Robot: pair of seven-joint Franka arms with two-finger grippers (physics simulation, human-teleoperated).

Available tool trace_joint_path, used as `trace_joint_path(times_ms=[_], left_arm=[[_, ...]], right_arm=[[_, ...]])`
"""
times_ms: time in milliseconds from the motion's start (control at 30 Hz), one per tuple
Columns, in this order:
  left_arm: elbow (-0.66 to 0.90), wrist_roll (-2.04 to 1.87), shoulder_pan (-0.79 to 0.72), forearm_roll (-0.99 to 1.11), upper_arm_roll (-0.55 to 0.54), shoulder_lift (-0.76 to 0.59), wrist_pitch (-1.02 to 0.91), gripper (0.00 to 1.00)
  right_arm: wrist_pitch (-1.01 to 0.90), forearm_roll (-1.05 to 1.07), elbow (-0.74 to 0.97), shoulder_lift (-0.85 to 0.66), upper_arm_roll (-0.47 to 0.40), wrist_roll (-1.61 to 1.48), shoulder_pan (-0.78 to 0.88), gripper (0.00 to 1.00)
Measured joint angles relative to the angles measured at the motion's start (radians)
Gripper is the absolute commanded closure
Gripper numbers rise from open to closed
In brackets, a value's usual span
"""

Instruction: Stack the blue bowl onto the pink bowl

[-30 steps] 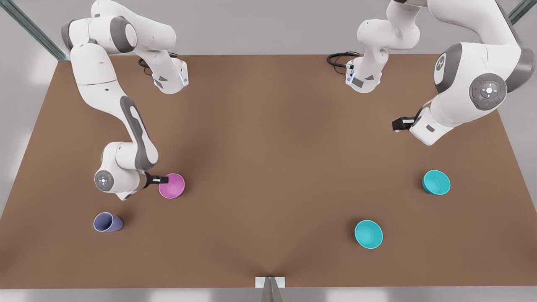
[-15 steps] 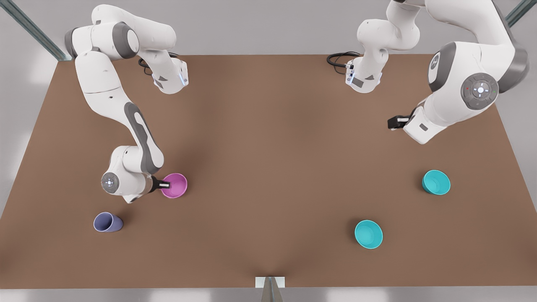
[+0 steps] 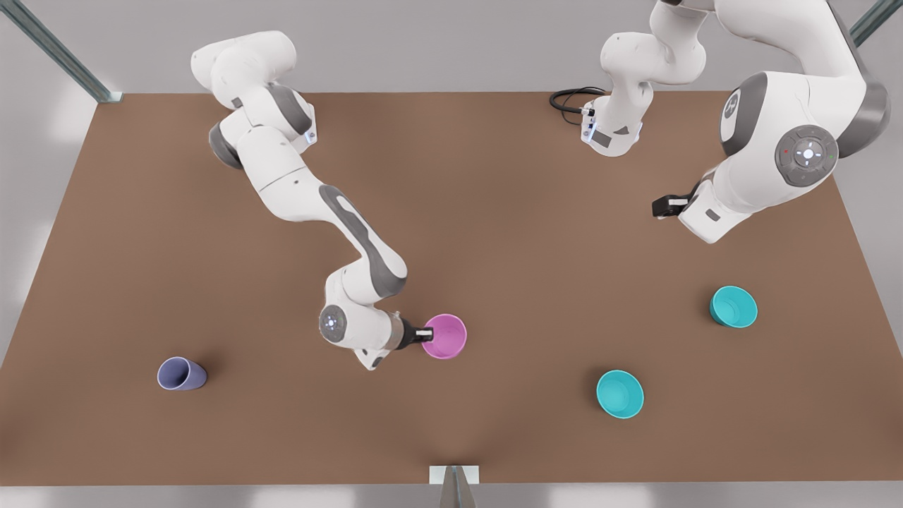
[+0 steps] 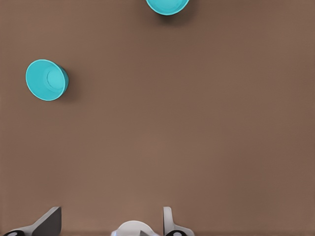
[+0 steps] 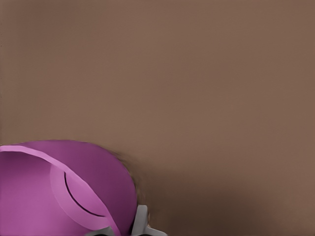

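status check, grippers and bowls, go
Right gripper shut on pink bowl, mid-table. Left gripper open, waiting above the table. Blue bowl untouched; turquoise bowl nearby. Path clear.

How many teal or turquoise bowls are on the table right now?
2. One bowl sits near the table's edge on the front view's right; the other stands apart from it, nearer the camera and more central.

- Right gripper point(image 3: 427, 332), on the arm at the front view's left, reaches low over the table middle, fingers clamped on the pink bowl point(image 3: 446, 336) rim.
- Left gripper point(image 3: 659, 207), front view's right, hangs high, elbow bent, fingers point(image 4: 169, 222) spread apart, holding nothing.
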Motion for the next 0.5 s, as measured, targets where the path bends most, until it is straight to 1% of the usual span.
trace_joint_path(times_ms=[167,200,233,267,400,467,500], left_arm=[[0.000,-0.001,0.000,0.000,0.000,0.003,0.000,0.00],[0.000,-0.001,0.000,0.000,0.000,0.004,0.000,0.00],[-0.001,-0.001,0.000,0.000,0.000,0.005,0.001,0.00],[-0.001,-0.002,0.000,0.000,0.000,0.006,0.000,0.00],[-0.002,-0.002,0.000,0.000,0.000,0.007,0.001,0.00],[-0.001,-0.002,0.000,-0.001,-0.001,0.008,0.001,0.00],[0.000,-0.002,0.000,-0.003,-0.001,0.008,0.001,0.00]], right_arm=[[0.065,0.024,0.043,0.072,-0.006,0.119,0.056,0.79],[0.074,0.026,0.044,0.078,-0.006,0.139,0.058,0.71],[0.081,0.026,0.044,0.081,-0.006,0.159,0.060,0.43],[0.087,0.026,0.044,0.083,-0.006,0.178,0.061,0.00],[0.094,0.023,0.045,0.077,-0.007,0.242,0.061,0.00],[0.047,0.022,0.057,0.044,-0.012,0.269,0.025,0.00],[-0.006,0.021,0.061,0.003,-0.013,0.282,-0.011,0.00]])
